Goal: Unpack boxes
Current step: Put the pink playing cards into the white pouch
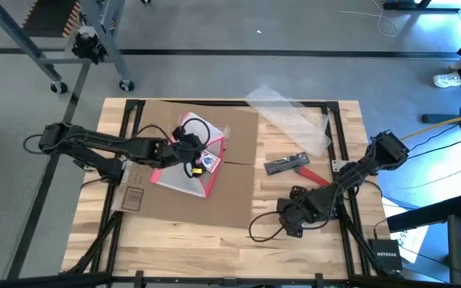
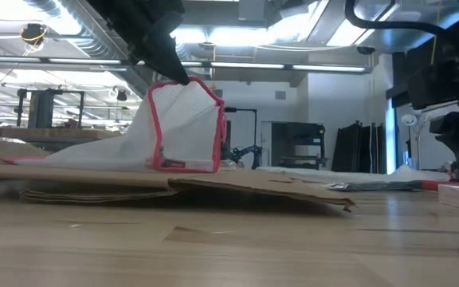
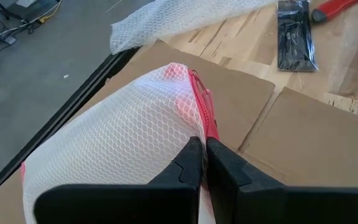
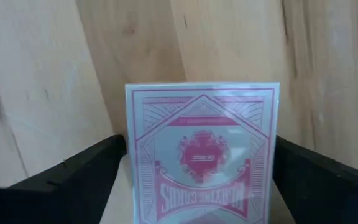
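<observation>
Two arms busy. Left gripper is over the table's left-centre, fingers pinched tight on the top edge of a white mesh pouch w/ pink-red zip trim, holding it tented up off the cardboard box. Right gripper sits low at the right-front of the table, jaws spread wide around a pink-backed card deck on the wood; can't tell if pads touch it, so not calling it held.

Box lies flattened across the table middle, flaps splayed, pouch resting on it. Judgement: corrugated sheet is light, stiff along the flutes, floppy at the fold lines, fairly grippy. Best hold prob a free flap edge near the front, pinch thin-wise; flat middle gives nothing to grab. Pouch is soft, limp, so pinch near the zip seam.

Also on the table's right: bubble wrap, black packet, red tool.
</observation>
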Controlling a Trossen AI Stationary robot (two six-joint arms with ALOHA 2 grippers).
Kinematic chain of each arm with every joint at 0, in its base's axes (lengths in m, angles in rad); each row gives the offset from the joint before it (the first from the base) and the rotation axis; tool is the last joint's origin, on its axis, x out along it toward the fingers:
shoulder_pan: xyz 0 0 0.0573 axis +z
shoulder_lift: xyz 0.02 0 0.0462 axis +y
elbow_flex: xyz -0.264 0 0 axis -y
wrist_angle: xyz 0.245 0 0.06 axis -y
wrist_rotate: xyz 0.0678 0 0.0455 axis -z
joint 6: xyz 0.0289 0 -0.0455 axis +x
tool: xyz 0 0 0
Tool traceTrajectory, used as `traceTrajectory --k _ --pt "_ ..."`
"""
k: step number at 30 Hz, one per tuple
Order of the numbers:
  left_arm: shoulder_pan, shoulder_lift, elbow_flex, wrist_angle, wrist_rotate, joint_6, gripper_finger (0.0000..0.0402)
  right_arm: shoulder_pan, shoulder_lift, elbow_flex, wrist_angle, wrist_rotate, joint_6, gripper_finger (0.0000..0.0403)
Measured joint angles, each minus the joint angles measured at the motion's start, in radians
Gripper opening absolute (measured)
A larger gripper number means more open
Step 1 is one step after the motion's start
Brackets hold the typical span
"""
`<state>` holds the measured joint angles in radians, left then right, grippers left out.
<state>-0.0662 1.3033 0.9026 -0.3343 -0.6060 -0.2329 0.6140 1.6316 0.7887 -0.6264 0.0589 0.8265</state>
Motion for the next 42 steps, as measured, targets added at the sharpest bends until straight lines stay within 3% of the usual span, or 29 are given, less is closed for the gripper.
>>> traceTrajectory --k 7,12,18,22,24,26,33,36,39,42 --pt "0.000 0.000 0.000 0.004 0.000 0.005 0.0008 0.001 0.003 0.006 0.005 0.010 -0.023 0.0292" --pt "0.000 0.000 0.000 0.004 0.000 0.024 0.0008 0.003 0.002 0.053 -0.026 0.075 -0.073 0.0292" --pt "0.000 0.000 0.000 0.004 0.000 0.024 0.0008 -0.063 -0.012 0.161 0.016 0.322 -0.173 0.0292" --pt "0.000 0.000 0.000 0.011 0.000 0.023 0.0008 -0.165 -0.013 0.197 0.166 0.451 -0.358 0.0292" --pt "0.000 0.000 0.000 0.012 0.001 0.014 0.0008 -0.239 -0.010 0.197 0.272 0.465 -0.447 0.0292" --pt "0.000 0.000 0.000 0.013 0.001 -0.001 0.0008 -0.317 -0.003 0.197 0.386 0.444 -0.507 0.0293" --pt "0.000 0.000 0.000 0.040 0.001 -0.028 0.0008 -0.537 0.096 0.197 0.804 0.218 -0.642 0.0295" --pt "0.000 0.000 0.000 0.048 0.001 -0.029 0.0008 -0.604 0.171 0.216 0.961 0.195 -0.648 0.0304" --pt "0.000 0.000 0.000 0.062 0.001 -0.029 0.0008 -0.651 0.253 0.301 1.011 0.153 -0.649 0.0327" --pt "0.000 0.000 0.000 0.058 0.000 -0.026 0.0008 -0.670 0.315 0.421 0.885 0.049 -0.654 0.0350"
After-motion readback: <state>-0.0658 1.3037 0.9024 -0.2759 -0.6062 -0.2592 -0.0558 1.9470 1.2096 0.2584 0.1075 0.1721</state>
